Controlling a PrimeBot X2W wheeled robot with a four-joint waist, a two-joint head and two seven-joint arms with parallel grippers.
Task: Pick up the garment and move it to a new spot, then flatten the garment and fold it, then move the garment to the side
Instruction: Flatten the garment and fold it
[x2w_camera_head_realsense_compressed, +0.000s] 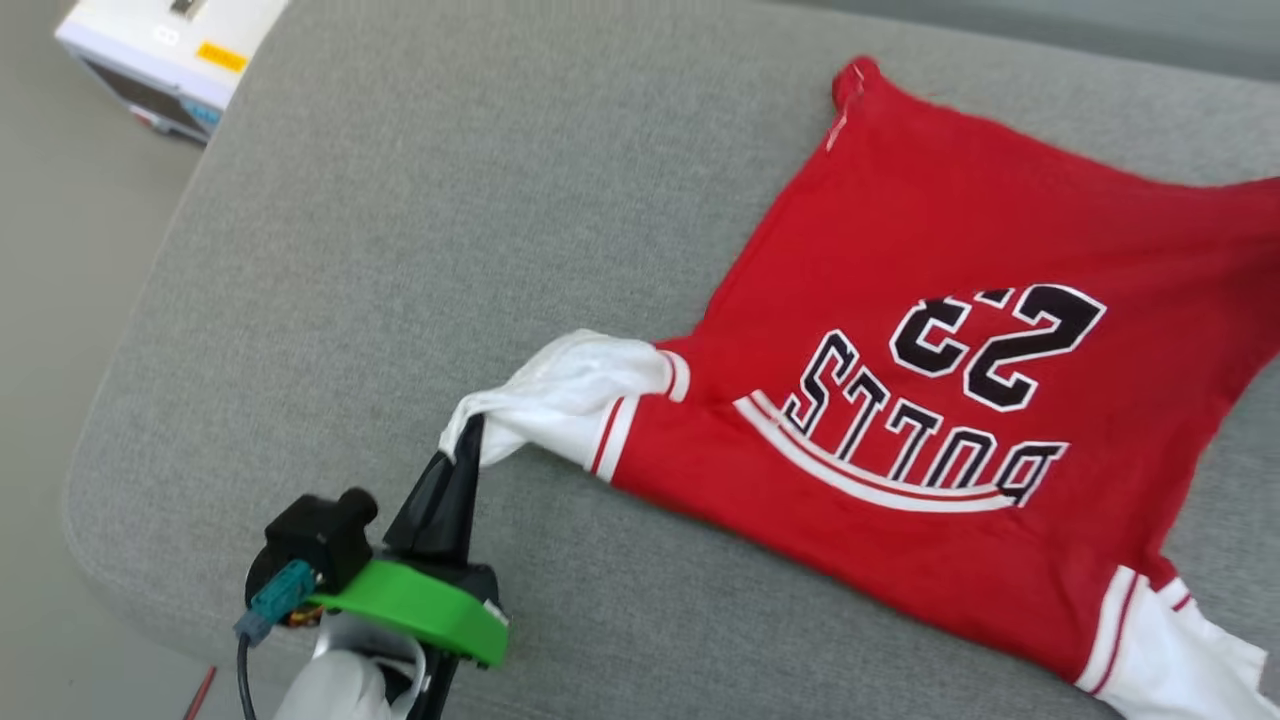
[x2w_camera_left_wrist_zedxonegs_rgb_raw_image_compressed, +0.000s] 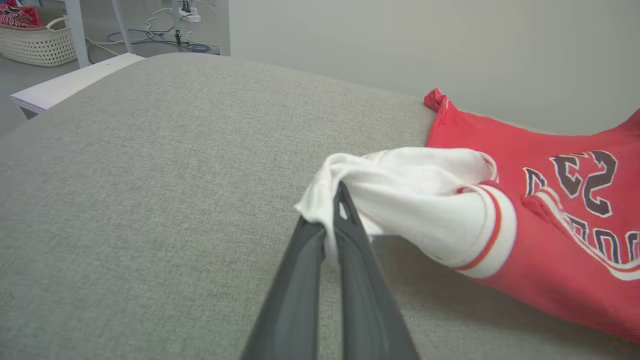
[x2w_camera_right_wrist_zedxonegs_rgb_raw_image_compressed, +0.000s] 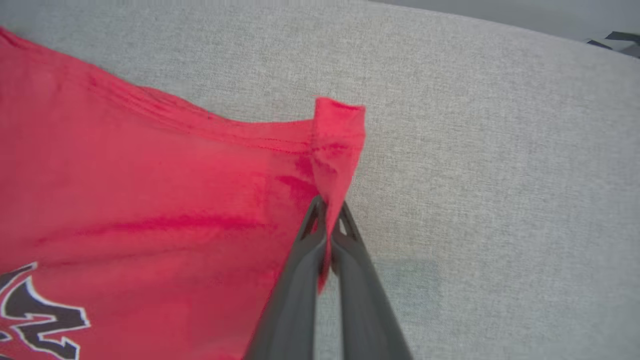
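Note:
The garment (x2w_camera_head_realsense_compressed: 940, 370), a red T-shirt with white sleeves and a black-and-white number print, lies spread on the grey cushion (x2w_camera_head_realsense_compressed: 420, 220), print side up. My left gripper (x2w_camera_head_realsense_compressed: 468, 440) is shut on the tip of one white sleeve (x2w_camera_left_wrist_zedxonegs_rgb_raw_image_compressed: 400, 195), which is bunched and pulled taut toward me. In the left wrist view the two dark fingers (x2w_camera_left_wrist_zedxonegs_rgb_raw_image_compressed: 345, 225) pinch the white cloth. My right gripper (x2w_camera_right_wrist_zedxonegs_rgb_raw_image_compressed: 327, 210) is shut on a red hem corner (x2w_camera_right_wrist_zedxonegs_rgb_raw_image_compressed: 337, 135) of the garment (x2w_camera_right_wrist_zedxonegs_rgb_raw_image_compressed: 150, 200), the cloth running down between its fingers.
A white box-like unit (x2w_camera_head_realsense_compressed: 165, 50) stands on the floor past the cushion's far left corner. A woven basket (x2w_camera_left_wrist_zedxonegs_rgb_raw_image_compressed: 35, 42) and cables lie on the floor in the left wrist view. Bare grey cushion stretches left of the garment.

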